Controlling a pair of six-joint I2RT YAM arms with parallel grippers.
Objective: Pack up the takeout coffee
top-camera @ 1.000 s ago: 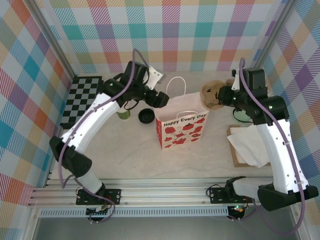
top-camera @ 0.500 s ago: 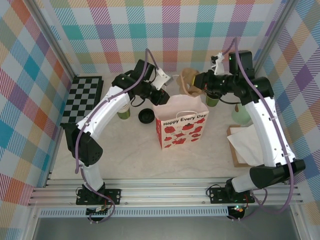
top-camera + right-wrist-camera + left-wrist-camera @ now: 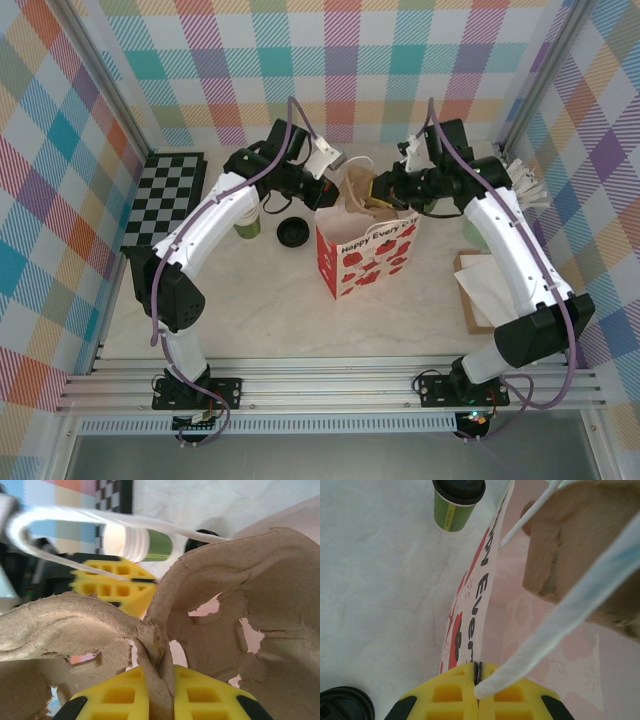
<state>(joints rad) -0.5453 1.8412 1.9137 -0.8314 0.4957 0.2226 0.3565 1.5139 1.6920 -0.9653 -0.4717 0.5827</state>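
The takeout coffee (image 3: 458, 502), a short cup with a green side and a black lid, stands on the table beyond the bag in the left wrist view. The white paper bag (image 3: 365, 258) with red print and "Happy Every Day" stands mid-table, mouth open. My left gripper (image 3: 326, 192) (image 3: 479, 672) is shut on the bag's upper rim (image 3: 485, 605) at its left end. My right gripper (image 3: 388, 190) (image 3: 159, 680) is shut on the middle ridge of a brown pulp cup carrier (image 3: 358, 187) (image 3: 225, 600), which hangs over the bag's mouth.
A loose black lid (image 3: 291, 232) (image 3: 342, 706) lies left of the bag, with a stack of lidless cups (image 3: 247, 222) beside it. A checkerboard mat (image 3: 165, 200) lies at the far left. A mint cup (image 3: 472, 232) and white napkins (image 3: 495, 290) sit to the right.
My left gripper has closed on the bag's rim. My right arm has swung left with the carrier, from the right of the bag to above its mouth. The bag now leans slightly.
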